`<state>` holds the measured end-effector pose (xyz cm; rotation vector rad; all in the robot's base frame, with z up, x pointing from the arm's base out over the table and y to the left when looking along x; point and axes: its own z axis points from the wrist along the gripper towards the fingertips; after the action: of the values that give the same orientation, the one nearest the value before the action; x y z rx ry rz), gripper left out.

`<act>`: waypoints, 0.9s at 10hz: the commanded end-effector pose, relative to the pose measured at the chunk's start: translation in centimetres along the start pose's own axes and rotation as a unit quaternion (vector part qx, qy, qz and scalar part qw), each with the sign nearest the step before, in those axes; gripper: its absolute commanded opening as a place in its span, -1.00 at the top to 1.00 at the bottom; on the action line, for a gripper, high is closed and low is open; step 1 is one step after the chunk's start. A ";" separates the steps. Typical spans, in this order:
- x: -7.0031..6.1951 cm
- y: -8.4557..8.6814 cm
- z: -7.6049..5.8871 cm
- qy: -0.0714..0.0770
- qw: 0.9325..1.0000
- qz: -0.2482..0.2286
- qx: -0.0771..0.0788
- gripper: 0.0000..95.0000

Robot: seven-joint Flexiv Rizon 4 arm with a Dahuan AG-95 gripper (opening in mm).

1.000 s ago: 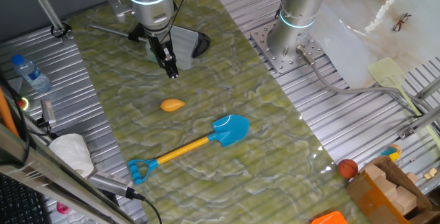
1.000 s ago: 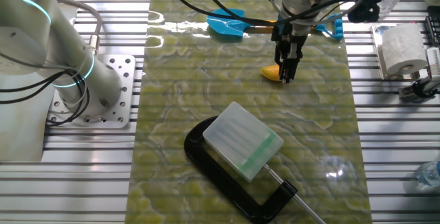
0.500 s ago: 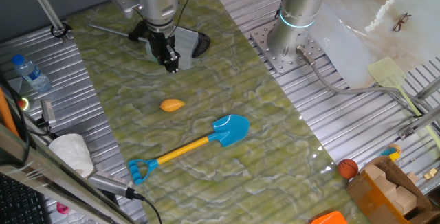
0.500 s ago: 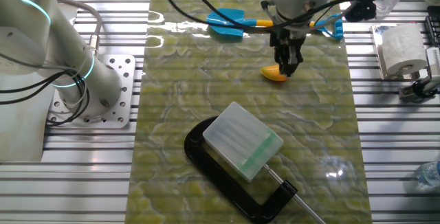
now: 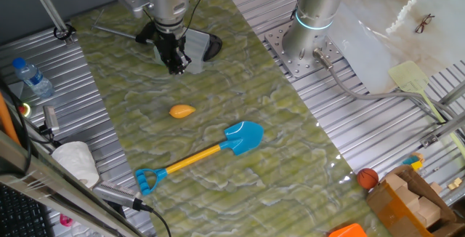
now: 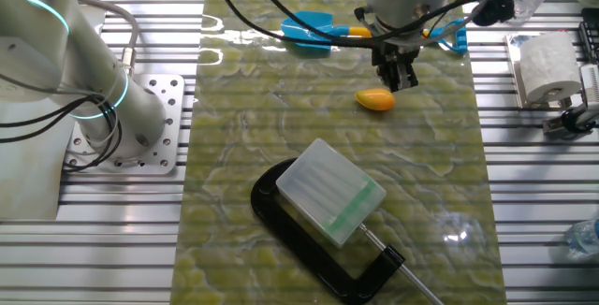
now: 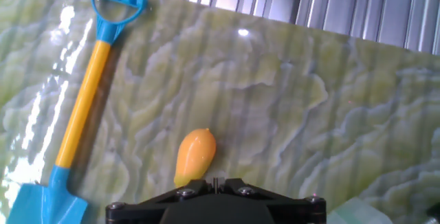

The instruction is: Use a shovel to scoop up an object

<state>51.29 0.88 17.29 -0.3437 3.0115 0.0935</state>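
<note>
The shovel (image 5: 218,150) lies flat on the green mat, blue blade toward the right, yellow shaft and blue D-end toward the front left. It also shows in the other fixed view (image 6: 323,32) and the hand view (image 7: 81,110). The object, a small orange-yellow oval lump (image 5: 182,111), lies on the mat between the shovel and my gripper; it also shows in the other fixed view (image 6: 375,100) and the hand view (image 7: 195,154). My gripper (image 5: 176,66) hangs above the mat behind the lump, jaws shut and empty, touching nothing (image 6: 404,79) (image 7: 216,181).
A black C-clamp holding a translucent box (image 6: 329,193) sits on the mat behind my gripper. A second arm's base (image 5: 312,26) stands at the mat's right edge. A paper roll (image 6: 547,66), a water bottle (image 5: 33,77) and an orange ball (image 5: 368,178) lie off the mat.
My gripper has closed its jaws and barely moved. The lump and the shovel have not moved.
</note>
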 end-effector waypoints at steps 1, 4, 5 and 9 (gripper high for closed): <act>-1.0 0.4 0.3 0.002 1.000 0.015 0.001 1.00; -2.3 1.7 0.7 0.002 1.000 0.031 0.000 1.00; -2.6 2.4 0.9 0.001 0.999 0.040 0.000 1.00; -4.3 4.5 1.7 0.002 0.999 0.045 0.001 1.00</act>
<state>54.73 6.46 16.29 -0.2094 3.0305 0.0985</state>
